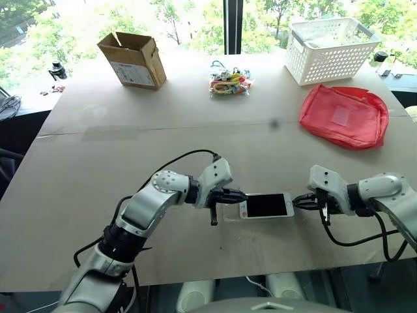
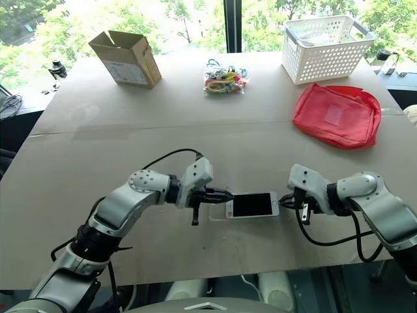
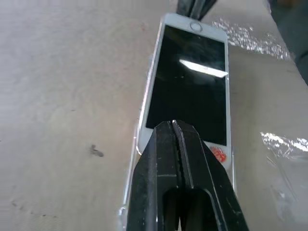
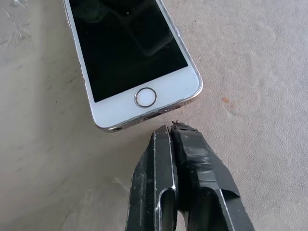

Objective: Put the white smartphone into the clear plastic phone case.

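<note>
**Phone could slip out of its case**

The left fingers [image 1: 236,195] were pressed shut, holding nothing, with their tips over one end of the phone [image 1: 266,205]. The phone lay flat on the counter [image 1: 130,169], screen up, with the case [image 3: 131,192] showing as a thin clear rim along its side. The right fingers [image 1: 301,199] were shut and empty too, just beside the home-button end. A hard push from either side could slide the phone out or tip it.
</note>
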You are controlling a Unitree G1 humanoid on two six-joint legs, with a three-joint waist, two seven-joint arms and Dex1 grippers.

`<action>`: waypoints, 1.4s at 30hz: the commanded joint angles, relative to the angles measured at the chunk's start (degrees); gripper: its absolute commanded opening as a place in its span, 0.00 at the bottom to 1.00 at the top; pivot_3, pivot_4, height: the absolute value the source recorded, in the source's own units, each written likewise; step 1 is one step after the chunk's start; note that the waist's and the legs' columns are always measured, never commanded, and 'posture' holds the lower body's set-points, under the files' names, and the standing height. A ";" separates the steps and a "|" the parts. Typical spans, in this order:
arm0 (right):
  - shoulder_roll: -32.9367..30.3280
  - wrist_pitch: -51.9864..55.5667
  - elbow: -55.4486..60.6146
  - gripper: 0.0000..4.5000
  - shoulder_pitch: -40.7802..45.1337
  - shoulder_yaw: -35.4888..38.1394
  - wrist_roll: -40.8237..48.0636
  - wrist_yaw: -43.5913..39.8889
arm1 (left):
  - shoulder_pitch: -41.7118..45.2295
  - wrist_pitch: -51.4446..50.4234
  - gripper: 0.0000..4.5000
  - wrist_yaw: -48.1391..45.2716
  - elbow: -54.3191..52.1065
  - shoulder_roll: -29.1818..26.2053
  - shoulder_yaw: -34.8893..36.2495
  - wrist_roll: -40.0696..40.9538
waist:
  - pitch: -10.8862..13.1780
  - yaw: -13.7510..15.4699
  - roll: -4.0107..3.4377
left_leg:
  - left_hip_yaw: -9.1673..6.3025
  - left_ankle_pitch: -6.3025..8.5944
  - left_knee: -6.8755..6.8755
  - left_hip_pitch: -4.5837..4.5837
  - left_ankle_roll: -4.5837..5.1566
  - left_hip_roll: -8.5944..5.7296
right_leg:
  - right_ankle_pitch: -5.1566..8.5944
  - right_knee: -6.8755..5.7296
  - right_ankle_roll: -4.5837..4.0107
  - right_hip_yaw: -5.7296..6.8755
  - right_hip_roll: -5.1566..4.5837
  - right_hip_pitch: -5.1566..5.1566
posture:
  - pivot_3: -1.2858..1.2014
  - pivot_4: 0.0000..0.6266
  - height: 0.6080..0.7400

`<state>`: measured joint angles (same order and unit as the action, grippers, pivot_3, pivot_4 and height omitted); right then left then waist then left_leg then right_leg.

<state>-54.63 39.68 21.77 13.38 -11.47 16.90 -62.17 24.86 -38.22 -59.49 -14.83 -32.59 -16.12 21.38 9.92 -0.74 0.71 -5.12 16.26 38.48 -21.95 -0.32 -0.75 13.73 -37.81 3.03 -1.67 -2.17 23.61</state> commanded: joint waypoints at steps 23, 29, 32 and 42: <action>-2.02 3.30 6.87 0.01 2.35 -2.12 -0.50 -0.34 | -6.17 -0.24 0.00 -1.41 -1.97 -5.49 -4.34 -3.35 | -0.01 0.20 -0.05 | 0.06 0.00 0.01 0.01 0.00 -0.03 | 0.00 0.02 0.00 -0.04 -0.04 -0.01 | 0.52 0.24 1.00; 0.62 5.33 6.86 0.01 7.61 -7.75 -2.61 0.46 | -5.54 -0.32 0.00 -0.52 -0.73 -3.22 -3.86 -3.17 | -0.01 -0.01 -0.05 | 0.07 0.00 0.01 0.05 0.00 -0.02 | 0.00 -0.02 0.00 -0.05 -0.04 -0.01 | 0.52 0.24 1.00; 2.14 6.64 6.33 0.01 9.46 -9.71 -3.69 0.87 | -5.19 -0.42 0.00 -0.25 -0.28 -2.12 -3.98 -3.28 | -0.01 0.01 -0.05 | 0.07 0.00 0.03 0.05 0.00 -0.02 | 0.00 -0.03 0.00 -0.05 -0.04 -0.02 | 0.52 0.24 1.00; 4.64 8.58 4.94 0.01 11.55 -11.64 -6.67 1.97 | -5.25 0.29 0.00 1.63 0.34 -0.59 -2.43 -4.13 | -0.05 -0.02 -0.02 | 0.06 0.00 0.06 0.15 0.00 -0.02 | 0.00 -0.06 0.00 -0.05 -0.04 -0.09 | 0.52 0.24 1.00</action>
<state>-52.44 49.06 25.75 23.53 -21.95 9.35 -60.68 18.91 -39.51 -60.01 -14.59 -35.70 -18.35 17.36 9.88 -0.76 0.69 -5.06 16.25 38.54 -21.77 -0.31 -0.78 13.73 -37.87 3.03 -1.73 -2.21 23.49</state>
